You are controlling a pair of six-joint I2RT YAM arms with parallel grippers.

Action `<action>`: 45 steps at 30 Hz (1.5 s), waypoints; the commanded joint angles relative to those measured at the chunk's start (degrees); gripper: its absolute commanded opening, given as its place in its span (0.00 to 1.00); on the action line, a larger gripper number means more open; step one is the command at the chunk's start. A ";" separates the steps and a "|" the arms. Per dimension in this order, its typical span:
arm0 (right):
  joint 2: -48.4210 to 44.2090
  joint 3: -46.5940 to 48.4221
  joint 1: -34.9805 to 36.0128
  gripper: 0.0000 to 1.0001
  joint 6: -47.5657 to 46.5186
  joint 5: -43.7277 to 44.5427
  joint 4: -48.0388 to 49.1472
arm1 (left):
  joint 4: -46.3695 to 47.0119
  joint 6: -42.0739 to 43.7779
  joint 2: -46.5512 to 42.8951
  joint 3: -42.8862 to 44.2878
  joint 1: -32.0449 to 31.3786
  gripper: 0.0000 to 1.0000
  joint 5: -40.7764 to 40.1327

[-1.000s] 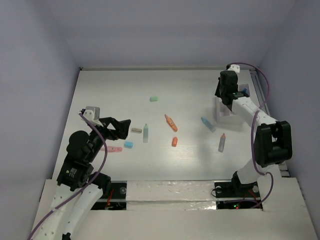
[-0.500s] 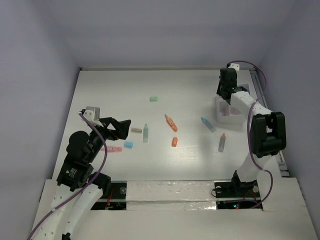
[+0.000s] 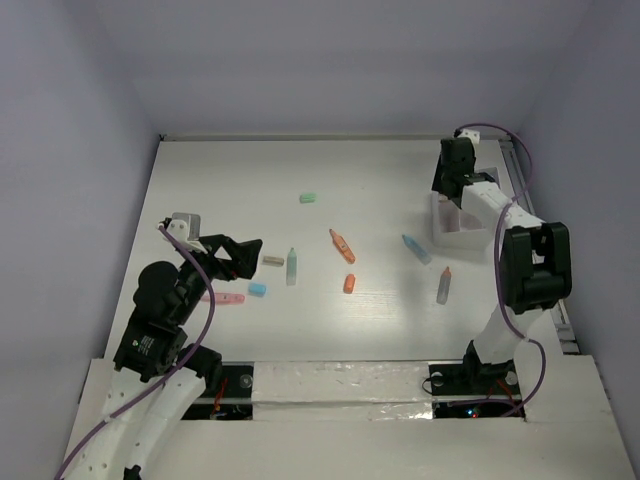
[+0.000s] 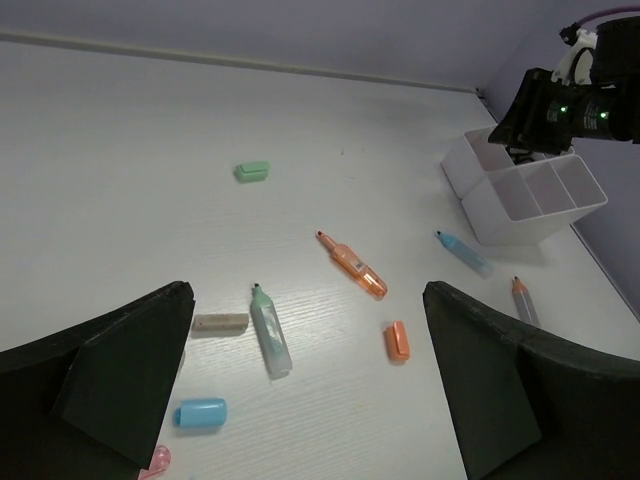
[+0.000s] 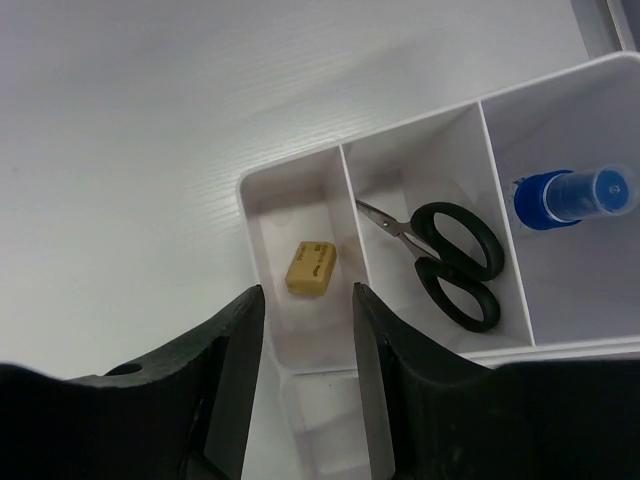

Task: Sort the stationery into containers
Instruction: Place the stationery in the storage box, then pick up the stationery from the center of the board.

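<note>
The white divided tray (image 3: 447, 229) stands at the right and shows in the left wrist view (image 4: 520, 195). My right gripper (image 5: 307, 300) is open and empty above the tray's (image 5: 300, 172) end compartment, where a tan eraser (image 5: 311, 268) lies. My left gripper (image 4: 310, 400) is open and empty, raised over the left side. On the table lie a mint pen (image 4: 268, 330), an orange pen (image 4: 352, 265), an orange cap (image 4: 397, 340), a blue pen (image 4: 462, 252), a grey pen (image 4: 522, 300), a green eraser (image 4: 252, 171), a grey-tan block (image 4: 219, 324), a blue cap (image 4: 200, 412) and a pink pen (image 3: 222, 298).
Black scissors (image 5: 450, 255) lie in the tray's middle compartment and a blue capped item (image 5: 570, 195) in the one beside it. White walls close the table at the back and on both sides.
My right arm's elbow has swung in toward the tray while its gripper stays over the tray. My left arm and the loose items have not moved.
</note>
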 commanded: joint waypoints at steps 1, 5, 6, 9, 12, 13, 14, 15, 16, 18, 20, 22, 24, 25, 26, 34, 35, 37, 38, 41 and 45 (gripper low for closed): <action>-7.56 -0.41 -0.52 0.48 0.58 -5.59 2.97 | 2.64 0.47 0.59 0.79 -0.37 0.99 0.19; -10.38 -1.73 1.23 0.48 2.16 -11.66 1.21 | 2.55 0.47 0.68 0.79 -0.37 0.99 0.28; -10.83 -2.35 3.85 0.48 2.16 -12.72 0.87 | 2.55 0.47 0.68 0.79 -0.37 0.99 0.19; -12.58 -5.59 11.91 0.49 3.22 -15.89 -1.50 | 2.64 0.47 0.77 0.79 -0.37 0.99 0.10; -14.69 -10.33 18.79 0.52 4.80 -16.95 -3.26 | 2.64 0.47 1.03 0.79 -0.37 0.99 0.19; -15.13 -11.57 22.21 0.53 5.93 -16.86 -3.44 | 2.64 0.47 1.12 0.79 -0.37 0.99 0.28; -15.57 -12.72 23.81 0.54 6.46 -17.21 -3.53 | 2.73 0.47 1.21 0.79 -0.37 0.99 0.36; -16.01 -13.77 25.30 0.55 6.99 -17.74 -3.71 | 2.73 0.47 1.21 0.79 -0.37 0.99 0.45; -16.19 -15.18 28.54 0.55 7.69 -19.57 -3.36 | 2.82 0.55 1.30 0.79 -0.37 0.99 0.54; -16.02 -15.72 32.51 0.56 7.70 -20.81 -1.96 | 2.64 0.55 1.30 0.88 -0.37 0.99 0.45; -14.18 -14.05 37.35 0.56 8.23 -20.29 -1.34 | 2.64 0.55 1.30 0.88 -0.37 0.99 0.19; -12.34 -12.56 39.46 0.57 8.49 -21.51 -0.02 | 2.56 0.55 1.12 0.96 0.16 0.99 -0.25; -9.00 -10.63 41.74 0.58 8.58 -23.36 3.21 | 2.29 0.55 1.21 1.05 0.16 0.99 -0.51; -7.85 -9.75 42.54 0.58 8.14 -24.32 4.37 | 2.29 0.47 1.21 1.05 0.16 0.99 -0.69; -5.14 -8.70 43.33 0.59 6.31 -25.03 5.42 | 2.29 0.47 1.21 1.05 0.16 0.99 -0.86; 7.18 7.46 45.27 0.56 -11.08 -35.13 5.26 | 2.03 0.38 0.24 1.32 2.35 0.99 -2.27; 8.32 8.79 45.27 0.56 -11.54 -36.54 5.17 | 2.03 0.47 0.15 1.40 2.36 0.99 -2.53; 12.43 14.22 45.27 0.56 -14.26 -37.86 2.37 | 1.59 0.47 -0.46 1.75 2.89 0.99 -3.84; 13.77 15.65 45.27 0.56 -15.40 -39.09 1.83 | 1.33 0.38 -0.72 1.84 2.89 0.99 -3.94; 18.86 21.34 45.27 0.56 -15.94 -40.06 -0.54 | 0.97 0.03 -1.95 1.84 2.89 0.99 -6.22; 23.35 26.63 45.27 0.56 -16.64 -42.17 -4.49 | 0.18 -0.41 -3.45 2.19 2.89 0.98 -8.77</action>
